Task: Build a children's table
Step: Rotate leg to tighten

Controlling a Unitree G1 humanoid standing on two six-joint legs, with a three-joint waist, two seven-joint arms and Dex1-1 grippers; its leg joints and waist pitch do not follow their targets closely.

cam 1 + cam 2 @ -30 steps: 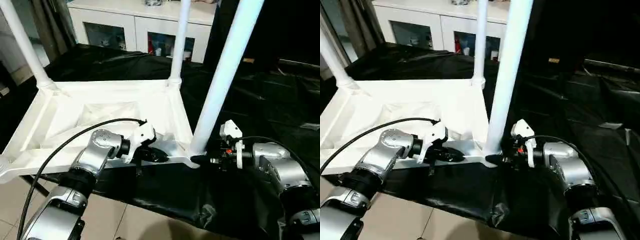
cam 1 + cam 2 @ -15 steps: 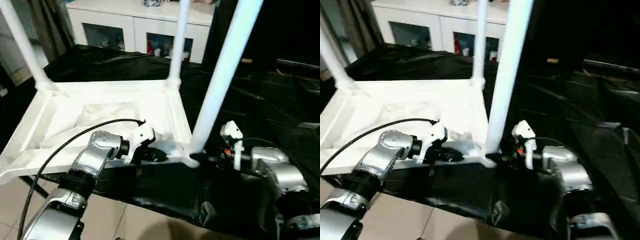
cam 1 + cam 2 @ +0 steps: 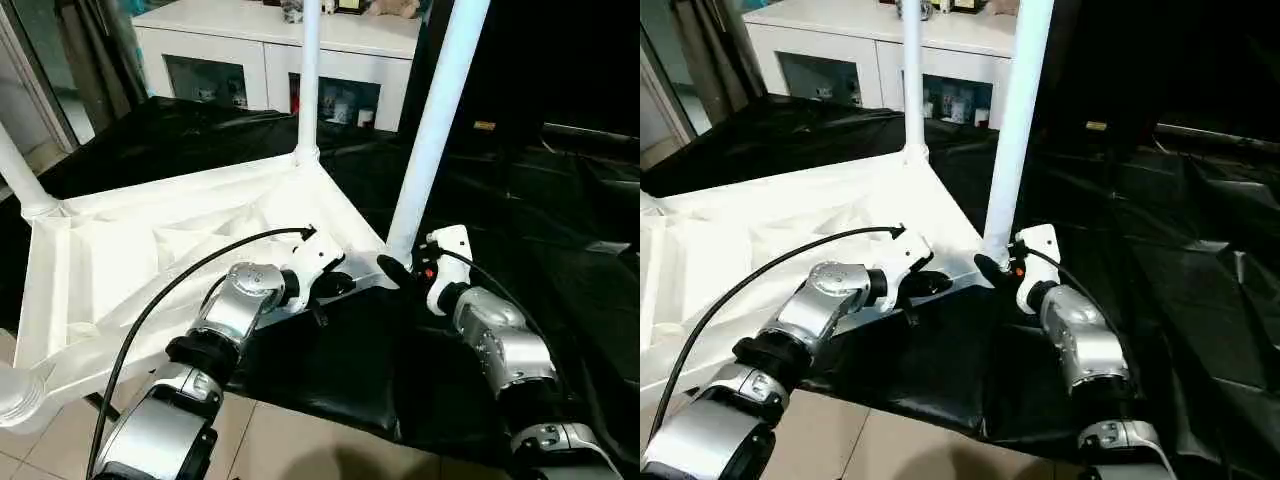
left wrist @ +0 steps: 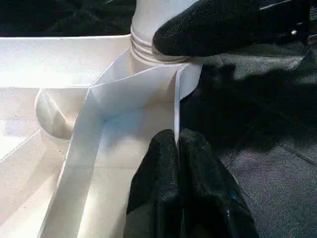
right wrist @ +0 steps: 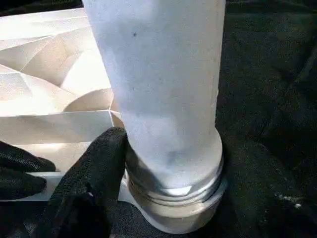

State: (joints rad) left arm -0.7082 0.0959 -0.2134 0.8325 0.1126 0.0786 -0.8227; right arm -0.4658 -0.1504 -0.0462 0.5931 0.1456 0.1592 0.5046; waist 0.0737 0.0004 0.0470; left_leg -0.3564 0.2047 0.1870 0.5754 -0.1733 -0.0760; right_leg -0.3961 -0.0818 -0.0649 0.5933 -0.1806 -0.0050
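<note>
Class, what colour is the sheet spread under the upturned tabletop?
Black sheet; clearest in the left eye view.

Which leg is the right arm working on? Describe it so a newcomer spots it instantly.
Start at the upside-down white tabletop on the black sheet. Three legs stand up from its corners; it is the nearest leg, beside the right gripper. It looks thickest, and black fingers touch its threaded base.

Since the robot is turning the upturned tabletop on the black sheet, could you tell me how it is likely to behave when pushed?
The tabletop will probably stay stiff, since ribs brace its underside. It likely slides and pivots easily, being thin-walled plastic on the smooth black sheet. The tall upright legs may make it top-heavy, and one corner already overhangs the edge, so it could tip.
</note>
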